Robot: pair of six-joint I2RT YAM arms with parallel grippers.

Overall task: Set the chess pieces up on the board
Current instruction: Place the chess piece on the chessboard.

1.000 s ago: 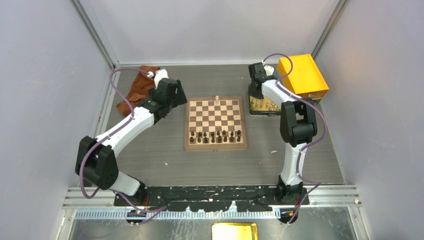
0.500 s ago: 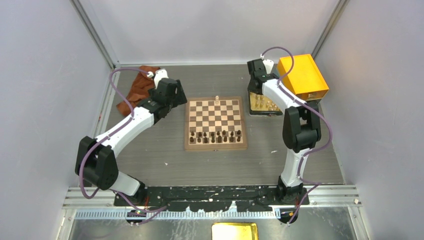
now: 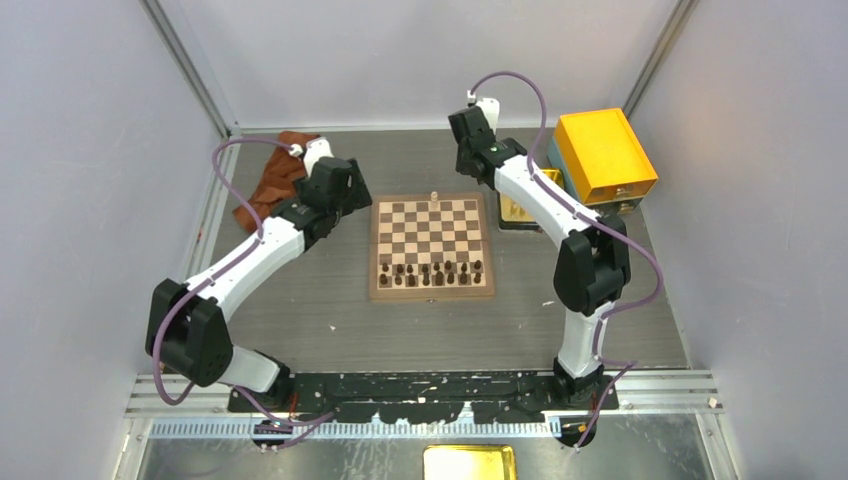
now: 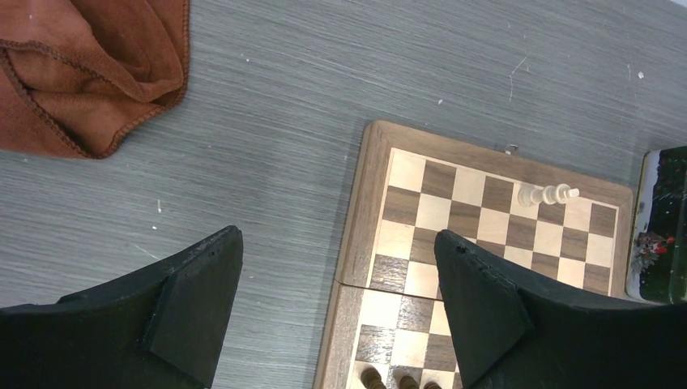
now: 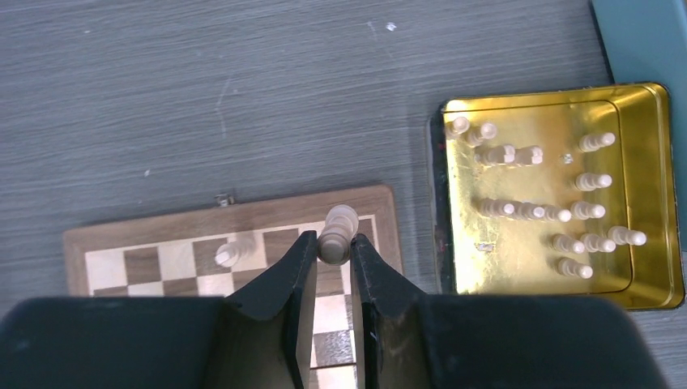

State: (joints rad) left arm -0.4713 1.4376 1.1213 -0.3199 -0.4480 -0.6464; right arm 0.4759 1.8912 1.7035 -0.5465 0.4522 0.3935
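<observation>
The board (image 3: 378, 246) lies mid-table with dark brown chessmen along its near rows and one cream chess piece (image 3: 434, 198) upright on its far row. My right gripper (image 5: 333, 245) is shut on a cream chess piece (image 5: 339, 230) and hangs over the board's (image 5: 74, 242) far right corner; the standing piece (image 5: 232, 252) is to its left. Several more cream pieces (image 5: 535, 212) lie in the golden tray. My left gripper (image 4: 336, 271) is open and empty over the board's (image 4: 362, 207) left edge, with the standing piece (image 4: 545, 194) beyond it.
A golden-yellow tray (image 3: 508, 212) sits right of the board, an orange-yellow box (image 3: 604, 153) behind it. A brown cloth (image 3: 274, 180) lies at the far left behind the left arm. Grey walls close in the table.
My right gripper has lifted from the golden tray and swung left toward the board's far right corner, carrying a cream piece. The left arm has hardly moved.
</observation>
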